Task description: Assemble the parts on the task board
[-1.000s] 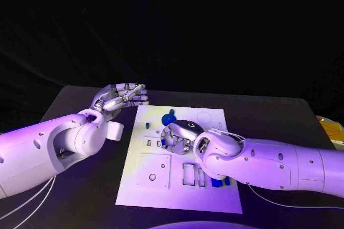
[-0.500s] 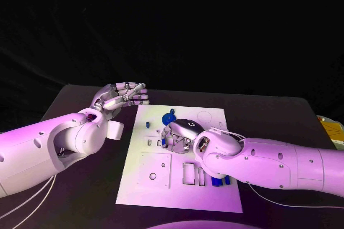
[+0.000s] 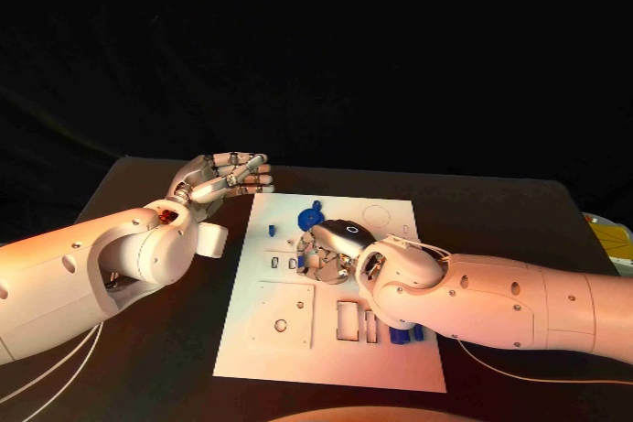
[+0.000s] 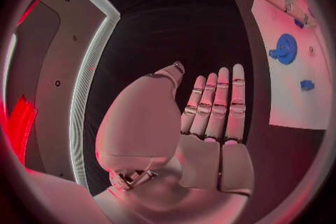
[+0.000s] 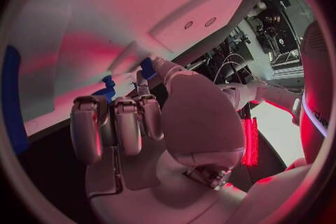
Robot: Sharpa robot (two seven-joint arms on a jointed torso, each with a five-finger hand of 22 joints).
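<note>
The white task board [image 3: 297, 335] lies in the middle of the black table. My right hand [image 3: 327, 250] hovers over the board's middle with its fingers [image 5: 115, 123] curled. A small blue part [image 5: 106, 89] shows just past those fingertips, and I cannot tell whether it is held. A round blue part [image 3: 310, 216] and a small blue piece [image 3: 273, 229] sit at the board's far end. My left hand [image 3: 224, 177] hovers beyond the board's far left corner, its fingers [image 4: 213, 103] straight, side by side and holding nothing. The round blue part [image 4: 285, 47] is also in the left wrist view.
Several blue parts [image 3: 402, 333] lie near the board's right edge, half hidden under my right forearm. Rectangular slots [image 3: 348, 319] and a raised square plate [image 3: 284, 314] take up the board's near half. Bare black table [image 3: 158, 358] surrounds the board.
</note>
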